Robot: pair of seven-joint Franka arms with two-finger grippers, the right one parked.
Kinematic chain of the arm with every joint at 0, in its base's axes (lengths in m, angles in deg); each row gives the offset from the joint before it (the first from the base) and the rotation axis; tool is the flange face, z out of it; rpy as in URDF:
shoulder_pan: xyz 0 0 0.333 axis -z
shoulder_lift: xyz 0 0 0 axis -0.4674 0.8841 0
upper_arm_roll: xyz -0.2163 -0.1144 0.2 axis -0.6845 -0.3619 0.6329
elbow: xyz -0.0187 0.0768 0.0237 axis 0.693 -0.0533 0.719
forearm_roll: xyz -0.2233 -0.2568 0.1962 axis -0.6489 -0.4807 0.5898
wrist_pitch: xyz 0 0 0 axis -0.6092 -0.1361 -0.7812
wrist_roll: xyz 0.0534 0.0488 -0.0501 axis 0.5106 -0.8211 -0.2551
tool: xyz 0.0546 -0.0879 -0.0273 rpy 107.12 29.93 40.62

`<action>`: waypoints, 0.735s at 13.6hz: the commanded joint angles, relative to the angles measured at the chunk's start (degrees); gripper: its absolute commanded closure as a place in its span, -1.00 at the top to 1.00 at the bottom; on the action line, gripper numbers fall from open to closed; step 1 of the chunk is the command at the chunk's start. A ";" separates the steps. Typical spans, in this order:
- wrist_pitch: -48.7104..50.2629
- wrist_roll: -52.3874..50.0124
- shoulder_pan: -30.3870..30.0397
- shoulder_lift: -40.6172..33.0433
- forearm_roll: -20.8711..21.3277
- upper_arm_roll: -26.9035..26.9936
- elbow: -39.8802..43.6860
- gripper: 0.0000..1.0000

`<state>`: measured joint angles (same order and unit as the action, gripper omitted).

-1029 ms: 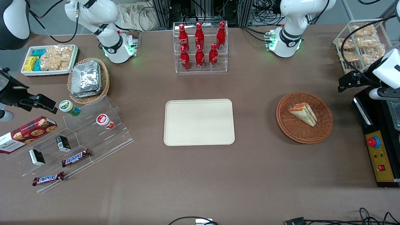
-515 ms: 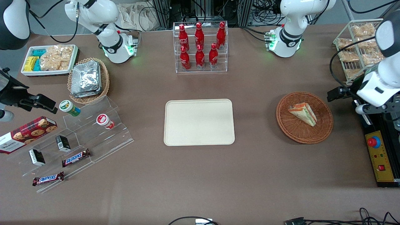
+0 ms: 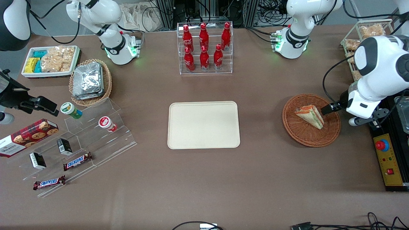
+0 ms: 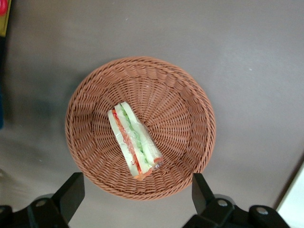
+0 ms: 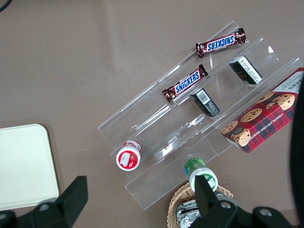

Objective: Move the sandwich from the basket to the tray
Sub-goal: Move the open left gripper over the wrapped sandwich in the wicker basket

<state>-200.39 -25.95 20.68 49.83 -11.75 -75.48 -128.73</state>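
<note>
Nearest the front camera, toward the parked arm's end: Snickers bars (image 3: 77, 161) and a cookie box (image 3: 27, 136) on a clear stepped stand (image 3: 96, 140). Nothing of mine there.

Mid-worktop (image 3: 204, 185): the tray (image 3: 204, 125), bare, well apart from the basket.

Toward my end: the basket (image 3: 311, 119) w/ the sandwich (image 3: 310, 117) lying in it, filling edge up in my wrist view, slightly off-centre toward one wall. Sandwich (image 4: 134, 141) not yet touched.

My gripper (image 4: 135, 197) hangs above the basket's edge, fingers (image 4: 71, 192) spread wide, nothing held. From the wrist view the two fingers straddle the basket's rim (image 4: 142, 192), not the sandwich, so I judge I'm not centred over it yet.

Farther back: bottle rack (image 3: 204, 48), arm bases, snack rack (image 3: 367, 41).

Risks from here, as I judge them:
- Drop straight down now and a finger could land on the wicker rim, tipping or shoving the basket. Cause: the offset.
- Sandwich sits diagonal to my finger line. If I close w/o turning the wrist, I'd pinch a corner; the wedge could pivot out.
- Clear wrap looks slick, bread soft. Too light = slips on the lift; too hard = crushed layers.
- Shallow wall is close to one end of the sandwich, so a finger may catch weave going in.
- Long carry to the tray: a poor grip could drop it on the worktop midway.
</note>
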 commanded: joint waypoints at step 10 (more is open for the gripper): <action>-20.73 -15.91 0.33 1.60 3.73 -0.22 -16.42 1.00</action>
<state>-216.71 -39.29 20.72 50.73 -9.08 -75.65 -142.60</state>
